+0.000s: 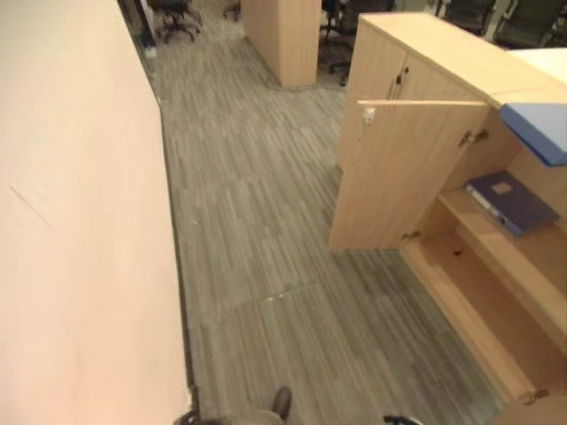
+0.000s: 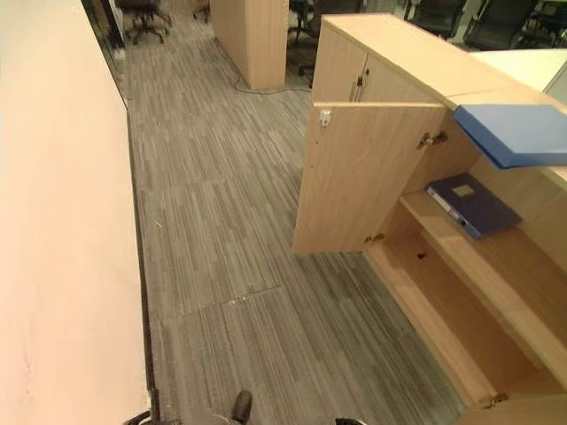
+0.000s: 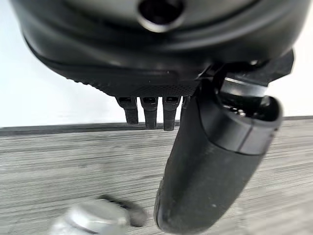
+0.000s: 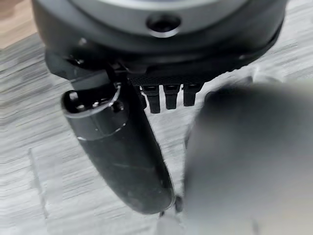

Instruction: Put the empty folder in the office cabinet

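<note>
Folder (image 2: 472, 204), dark blue with a small pale label, lies flat on the middle shelf (image 2: 496, 266) of the open cabinet (image 2: 390, 53), its spine towards the opening. A light blue board, perhaps another folder (image 2: 518, 133), rests on the cabinet top just above it. The cabinet door (image 2: 359, 177) stands swung out over the grey striped floor (image 2: 230, 221). Left hand (image 3: 215, 161) hangs over the floor, fingers (image 3: 149, 111) straight, holding nothing. Right hand (image 4: 122, 156) likewise hangs with its fingers (image 4: 171, 95) loose and empty.

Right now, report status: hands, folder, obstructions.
Left hand and right hand open, holding nothing. Dark blue folder lies on cabinet shelf; light blue one on top. Cabinet door open.
</note>
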{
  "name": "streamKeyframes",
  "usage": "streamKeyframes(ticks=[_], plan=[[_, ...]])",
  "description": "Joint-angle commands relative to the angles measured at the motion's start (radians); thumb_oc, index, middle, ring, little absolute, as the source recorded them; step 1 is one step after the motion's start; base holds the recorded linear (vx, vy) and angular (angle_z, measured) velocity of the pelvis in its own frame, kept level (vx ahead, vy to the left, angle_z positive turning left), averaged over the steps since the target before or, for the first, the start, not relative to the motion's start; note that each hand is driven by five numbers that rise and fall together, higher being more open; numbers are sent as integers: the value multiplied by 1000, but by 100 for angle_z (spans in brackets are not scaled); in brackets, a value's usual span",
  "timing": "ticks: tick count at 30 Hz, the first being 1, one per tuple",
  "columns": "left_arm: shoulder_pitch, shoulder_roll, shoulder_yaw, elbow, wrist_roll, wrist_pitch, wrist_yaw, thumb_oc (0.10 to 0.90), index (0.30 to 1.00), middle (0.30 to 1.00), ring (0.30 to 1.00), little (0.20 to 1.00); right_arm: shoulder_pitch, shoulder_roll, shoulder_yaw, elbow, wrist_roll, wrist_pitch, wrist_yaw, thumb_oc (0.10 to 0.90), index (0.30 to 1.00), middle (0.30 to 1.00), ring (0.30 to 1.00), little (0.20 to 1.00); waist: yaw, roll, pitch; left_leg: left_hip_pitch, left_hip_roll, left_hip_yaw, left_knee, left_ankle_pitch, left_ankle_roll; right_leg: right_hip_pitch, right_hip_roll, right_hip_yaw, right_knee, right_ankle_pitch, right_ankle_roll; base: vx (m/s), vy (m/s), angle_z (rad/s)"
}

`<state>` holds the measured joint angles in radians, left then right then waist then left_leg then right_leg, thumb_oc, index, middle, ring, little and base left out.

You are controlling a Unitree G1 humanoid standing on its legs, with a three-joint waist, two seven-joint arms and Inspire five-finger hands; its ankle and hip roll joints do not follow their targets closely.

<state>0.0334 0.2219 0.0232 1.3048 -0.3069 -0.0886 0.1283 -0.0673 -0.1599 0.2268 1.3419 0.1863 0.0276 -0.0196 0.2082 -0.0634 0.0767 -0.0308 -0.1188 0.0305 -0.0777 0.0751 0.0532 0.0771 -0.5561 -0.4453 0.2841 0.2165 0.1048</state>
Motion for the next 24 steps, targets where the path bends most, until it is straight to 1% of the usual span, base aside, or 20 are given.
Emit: streamKeyframes(ticks=[1,3,4,5,7,8,9,11,12,14,15,16,17,18,19,20,21,22,23,24], plan=[[38,52,12,20,22,7,18,800,900,900,900,900,-30,-37,3,-16,-25,-16,11,800,900,900,900,900,41,-23,20,12,56,-56,-9,-80,-51,43,-49,-87,25,32,115,191,147,-27],[50,56,17,23,24,14,12,800,900,900,900,900,-41,-37,15,-20,-35,-15,14,800,900,900,900,900,33,-19,44,41,65,-40,-10,-95,-41,-21,-14,-118,62,2,112,167,139,-20],[60,51,22,35,30,21,5,800,900,900,900,900,-59,-47,21,-20,-42,-14,18,800,900,900,900,900,26,-4,66,73,66,-28,-10,-107,-30,-104,40,-130,61,-19,115,138,109,-27],[59,50,23,35,30,21,5,800,900,900,900,900,-60,-48,22,-20,-42,-14,18,800,900,900,900,900,29,-1,67,74,69,-24,-10,-110,-32,-106,43,-127,62,-21,114,158,110,-38],[73,41,26,48,40,30,-8,800,900,900,900,900,-75,-53,32,-16,-46,-14,21,800,900,900,900,900,22,13,91,121,62,-18,-10,-125,-24,-189,119,-140,31,-27,119,182,50,-41],[82,37,34,59,49,35,-17,800,900,900,900,900,-83,-56,36,-15,-40,-16,20,800,900,900,900,900,15,9,114,167,49,-12,-10,-147,-23,-247,197,-180,-61,1,125,192,2,-79],[82,37,35,59,49,35,-17,800,900,900,900,900,-84,-56,37,-15,-39,-16,20,800,900,900,900,900,16,12,115,170,53,-11,-10,-149,-24,-239,206,-183,-73,7,125,207,-19,-74],[83,42,50,69,62,42,-23,800,900,900,900,900,-87,-52,35,-13,-32,-17,16,800,900,900,900,900,21,-11,120,190,41,3,-10,-169,-31,-244,258,-276,-209,52,138,134,-57,-7],[83,42,50,69,62,42,-23,800,900,900,900,900,-87,-52,35,-13,-32,-17,16,800,900,900,900,900,20,-10,121,190,42,2,-10,-169,-31,-242,260,-278,-212,54,138,136,-64,13],[94,50,75,73,68,47,-31,800,900,900,900,900,-76,-52,26,-5,-25,-19,12,800,900,900,900,900,32,-28,111,202,40,25,-10,-186,-40,-250,282,-348,-294,60,136,290,-93,2],[104,48,93,74,71,45,-23,800,900,900,900,900,-63,-49,20,7,-12,-20,9,800,900,900,900,900,51,-41,95,207,35,43,-9,-212,-44,-197,289,-390,-348,23,112,474,-152,-9],[103,44,105,78,53,45,-17,800,900,900,900,900,-48,-48,11,19,-12,-19,7,800,900,900,900,900,49,-40,76,215,52,58,-7,-223,-51,-195,292,-402,-330,-7,84,501,-178,-48],[95,43,114,83,29,46,-7,800,900,900,900,900,-40,-51,0,22,6,-21,4,800,900,900,900,900,36,-33,63,227,72,47,-5,-239,-51,-206,297,-384,-302,-44,63,456,-159,-29],[89,36,110,81,17,43,-3,800,900,900,900,900,-36,-56,-2,20,10,-20,6,800,900,900,900,900,31,-22,58,231,80,41,-3,-251,-49,-217,289,-391,-266,-67,56,427,-99,-18],[72,34,95,74,15,44,4,800,900,900,900,900,-36,-66,-14,14,18,-22,3,800,900,900,900,900,9,1,56,244,98,37,10,-277,-43,-233,263,-397,-175,-114,25,348,-48,11],[63,31,86,75,16,43,4,800,900,900,900,900,-33,-72,-22,11,24,-22,1,800,900,900,900,900,-3,11,55,249,108,39,27,-300,-43,-245,242,-400,-108,-157,9,332,-46,18],[58,31,79,72,15,41,6,800,900,900,900,900,-30,-76,-32,7,33,-24,-2,800,900,900,900,900,-15,16,54,251,120,50,52,-314,-46,-243,235,-403,-82,-182,-4,259,-111,23],[48,30,68,68,16,39,9,800,900,900,900,900,-29,-79,-40,5,41,-24,-6,800,900,900,900,900,-27,20,57,242,137,66,110,-319,-64,-234,233,-405,-65,-210,-18,244,-176,13],[37,31,51,53,19,33,7,800,900,900,900,900,-29,-82,-45,3,49,-28,-10,800,900,900,900,900,-40,22,60,224,151,89,184,-304,-88,-220,240,-405,-70,-225,-27,308,-327,-12],[25,33,29,29,27,27,-2,800,900,900,900,900,-36,-91,-41,-8,65,-36,-20,800,900,900,900,900,-49,21,72,170,169,113,371,-223,-134,-174,287,-381,-111,-251,-52,377,-407,-33]])
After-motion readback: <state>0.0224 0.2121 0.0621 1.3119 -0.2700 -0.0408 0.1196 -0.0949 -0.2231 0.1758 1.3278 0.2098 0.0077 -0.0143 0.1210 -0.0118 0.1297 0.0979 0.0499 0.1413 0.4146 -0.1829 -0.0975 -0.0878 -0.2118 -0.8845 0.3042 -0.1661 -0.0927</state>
